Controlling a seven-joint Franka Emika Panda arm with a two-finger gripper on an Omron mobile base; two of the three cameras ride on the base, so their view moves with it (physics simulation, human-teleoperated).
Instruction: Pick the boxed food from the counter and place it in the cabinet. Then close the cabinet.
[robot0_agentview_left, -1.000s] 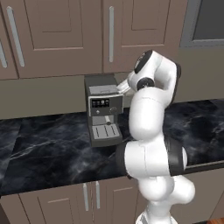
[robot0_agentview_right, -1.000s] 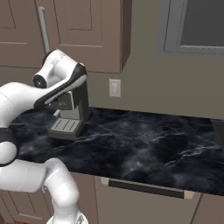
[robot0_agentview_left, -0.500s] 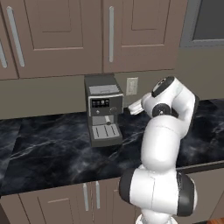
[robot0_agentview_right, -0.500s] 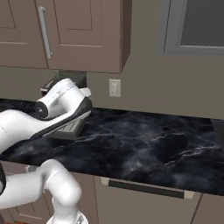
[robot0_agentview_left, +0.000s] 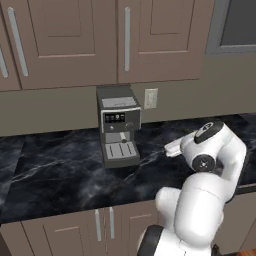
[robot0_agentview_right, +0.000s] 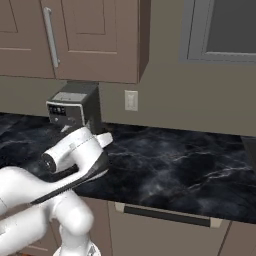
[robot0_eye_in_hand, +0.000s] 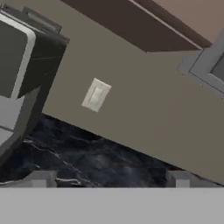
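Two light grey fingertips (robot0_eye_in_hand: 41, 178) of the gripper (robot0_eye_in_hand: 109, 178) stand far apart at the bottom of the hand view, with nothing between them but the glossy black counter (robot0_eye_in_hand: 96, 157); the jaws are spread wide and hold nothing. The white arm (robot0_agentview_left: 205, 190) bends low over the front of the counter (robot0_agentview_left: 60, 175), its hand stretched out level above the worktop and aimed toward the back wall, to the right of a coffee machine (robot0_agentview_left: 119, 131).

That dark machine stands on the counter (robot0_agentview_right: 175, 165) against the wall, clear of the hand. Just to its right a white wall outlet (robot0_agentview_left: 150, 98) sits on the tan backsplash; from the hand it appears straight ahead (robot0_eye_in_hand: 96, 95), with the coffee machine (robot0_eye_in_hand: 22, 74) off to one side.

Above the machine hangs the cabinet (robot0_agentview_left: 160, 40), its panelled door closed flat and the silver bar handle (robot0_agentview_left: 127, 37) upright along its left edge. Right of it is a grey-framed panel (robot0_agentview_right: 220, 30). Where the boxed food lies I cannot tell.
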